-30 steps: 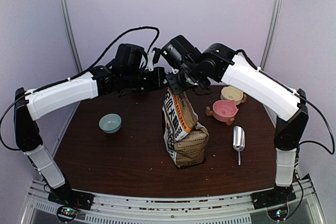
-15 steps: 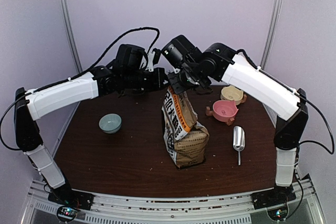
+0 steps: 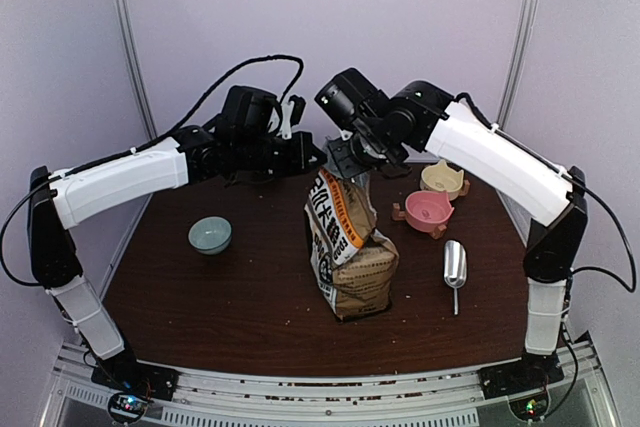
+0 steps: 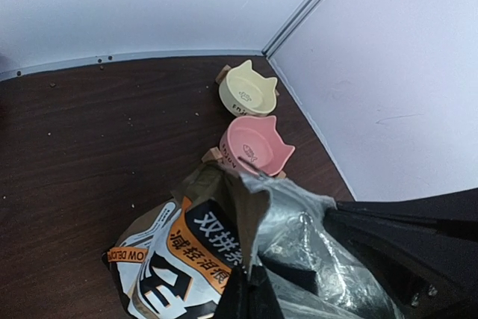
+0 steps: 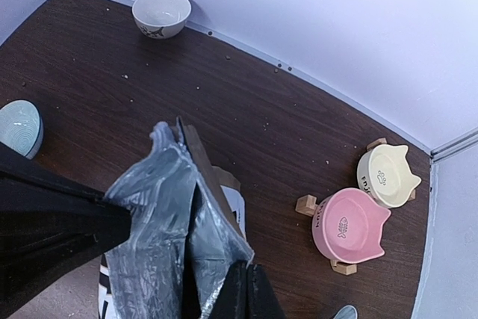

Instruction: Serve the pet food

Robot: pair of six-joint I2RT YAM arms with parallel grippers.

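A crumpled brown paper bag (image 3: 347, 252), printed in orange and black and lined with wrinkled silver foil, is stood upright at the middle of the dark woodgrain desk (image 3: 230, 297). Its top is pinched from opposite sides by the left gripper (image 4: 250, 289) and the right gripper (image 5: 245, 283), both fully closed. The pet food is hidden inside.

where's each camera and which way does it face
top: above, behind, looking down at the table; left arm, right arm show
left wrist: over the bag, looking down, rightward; left fingers pinch it
right wrist: over the bag, looking down toward the back wall; right fingers pinch it
both wrists share bag and pink bowl
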